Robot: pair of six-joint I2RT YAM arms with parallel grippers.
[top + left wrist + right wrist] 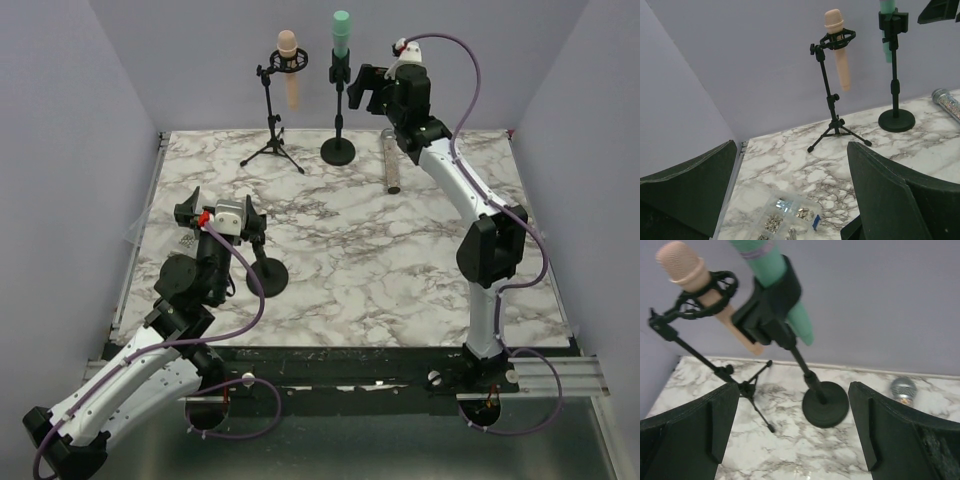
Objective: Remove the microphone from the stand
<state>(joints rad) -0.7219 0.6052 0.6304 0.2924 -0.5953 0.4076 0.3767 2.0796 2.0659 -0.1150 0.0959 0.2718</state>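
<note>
A green microphone (341, 35) stands in the clip of a black round-base stand (338, 150) at the back. A peach microphone (290, 65) hangs in a shock mount on a tripod stand (272, 140) to its left. My right gripper (362, 88) is open and empty, raised just right of the green microphone's clip. In the right wrist view the green microphone (775, 270) and its clip (771, 302) sit above and ahead of the open gripper (792, 435). My left gripper (218, 205) is open and empty, raised high at the table's left; it also shows in the left wrist view (790, 200).
A silver glitter microphone (392, 165) lies on the marble table (380, 260) right of the round-base stand. Another black round base with a short post (268, 275) stands beside the left gripper. A clear parts box with screws (785, 215) lies under the left gripper.
</note>
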